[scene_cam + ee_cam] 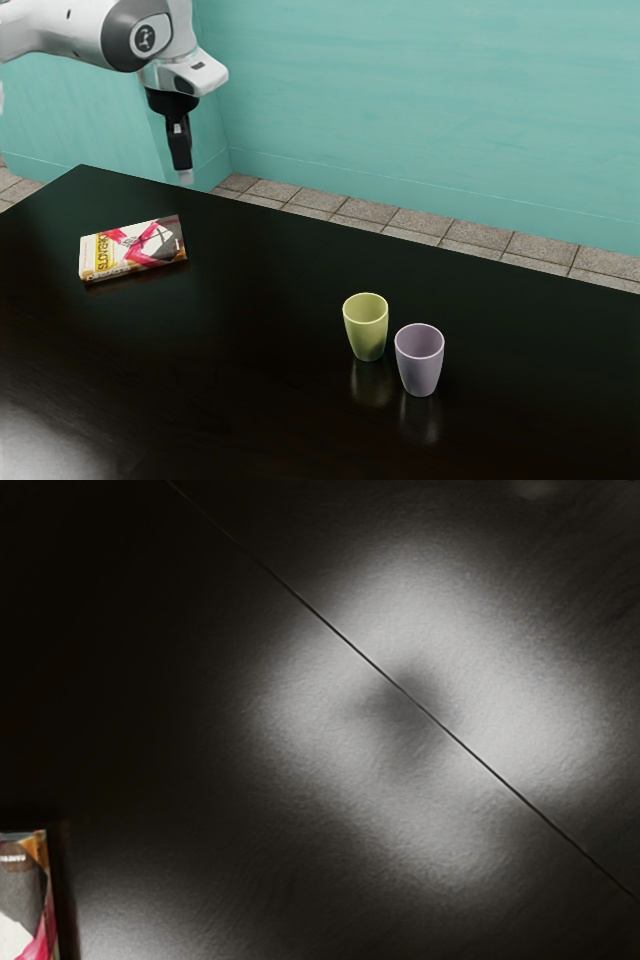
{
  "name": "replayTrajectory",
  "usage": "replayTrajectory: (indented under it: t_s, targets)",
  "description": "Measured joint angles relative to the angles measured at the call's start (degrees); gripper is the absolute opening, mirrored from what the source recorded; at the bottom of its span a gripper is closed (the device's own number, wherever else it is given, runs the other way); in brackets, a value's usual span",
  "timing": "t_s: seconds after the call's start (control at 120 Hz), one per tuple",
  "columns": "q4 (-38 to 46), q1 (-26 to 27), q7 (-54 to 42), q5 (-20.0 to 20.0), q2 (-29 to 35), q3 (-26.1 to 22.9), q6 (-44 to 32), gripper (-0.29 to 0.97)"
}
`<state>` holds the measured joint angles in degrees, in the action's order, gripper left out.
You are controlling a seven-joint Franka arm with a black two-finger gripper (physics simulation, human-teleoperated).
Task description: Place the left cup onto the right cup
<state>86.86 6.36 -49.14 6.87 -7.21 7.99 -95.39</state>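
Gripper [184, 176] hangs high above the far edge of the black table [250, 420], pointing straight down, near the exterior view's upper left. It is seen edge-on, so whether it is apart or together cannot be told.

Directly below the hand, the wrist view shows bare dark tabletop [200, 630] crossed by one thin diagonal seam [400, 688], with a soft shadow lying on the lit patch. A corner of the flat printed box [22, 900] shows at the margin of that view. In the exterior view the box [132, 248] lies flat on the table, nearer the camera than the gripper and slightly toward the exterior view's left.

Open surface runs from the box across to the cups. The table's far edge slants away toward the exterior view's right, with a tiled floor strip [440, 232] and a teal wall [420, 90] beyond it.

Green cup [366, 325] – the left one – stands upright, mouth up, well apart from the gripper, far lower and toward the exterior view's right. Purple cup [419, 358] stands upright just beside it, slightly nearer the camera – the two are close but not stacked.
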Motion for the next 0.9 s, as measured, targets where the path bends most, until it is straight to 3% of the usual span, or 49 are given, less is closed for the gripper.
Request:
replayTrajectory:
  t_s: [0.108,0.45,0.683,0.9]
  targets:
    - [-0.53,0.20,-0.18,-0.08,-1.90,-0.53,-0.79,0.68]
    - [-12.88,8.14,-1.91,-0.11,-18.79,-0.59,-6.70,0.68]
    - [-11.74,13.15,-3.32,-0.23,-21.21,-0.79,-13.37,0.68]
    - [-6.57,14.64,-2.97,-0.27,-20.70,-2.53,-17.48,0.68]
